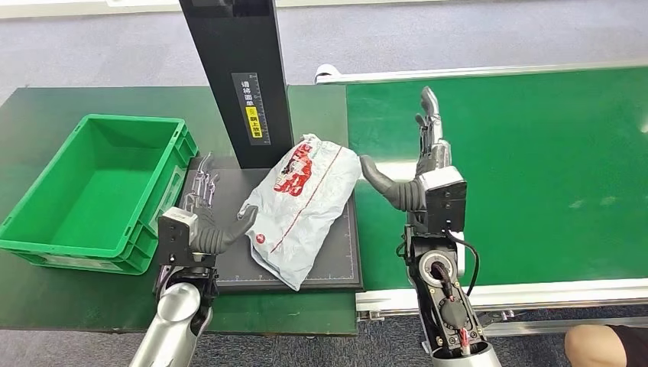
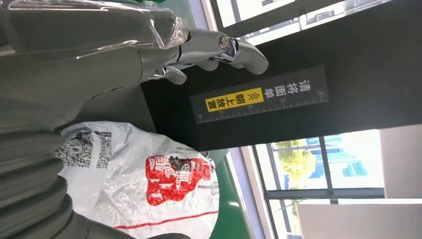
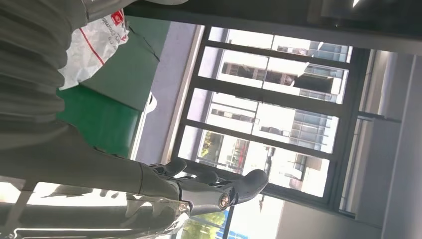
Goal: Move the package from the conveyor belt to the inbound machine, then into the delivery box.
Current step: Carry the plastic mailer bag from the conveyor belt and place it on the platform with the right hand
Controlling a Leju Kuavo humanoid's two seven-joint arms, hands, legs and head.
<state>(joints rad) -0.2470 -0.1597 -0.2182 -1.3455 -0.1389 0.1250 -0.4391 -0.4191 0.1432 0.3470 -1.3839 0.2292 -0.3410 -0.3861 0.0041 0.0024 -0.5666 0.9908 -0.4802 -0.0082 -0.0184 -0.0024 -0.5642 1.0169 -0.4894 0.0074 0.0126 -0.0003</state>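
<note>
The package [image 1: 306,206], a crinkled grey-white plastic mailer with a red print, lies on the black plate [image 1: 344,260] of the inbound machine, at the foot of its black column [image 1: 237,76]. My left hand [image 1: 202,214] stands at the package's left edge with fingers straight and thumb reaching to the bag; it holds nothing. Its wrist view shows the package [image 2: 149,184] beside the fingers [image 2: 224,47]. My right hand [image 1: 428,164] hovers over the green conveyor belt [image 1: 535,168] just right of the package, fingers extended, thumb pointing toward the bag. Its wrist view catches a corner of the package [image 3: 97,42].
A green delivery box [image 1: 46,229] with nothing in it sits on the dark table left of the machine plate, close to my left hand. The column carries a yellow label [image 2: 234,102]. A person's knee [image 1: 604,344] shows at the lower right, beyond the conveyor frame.
</note>
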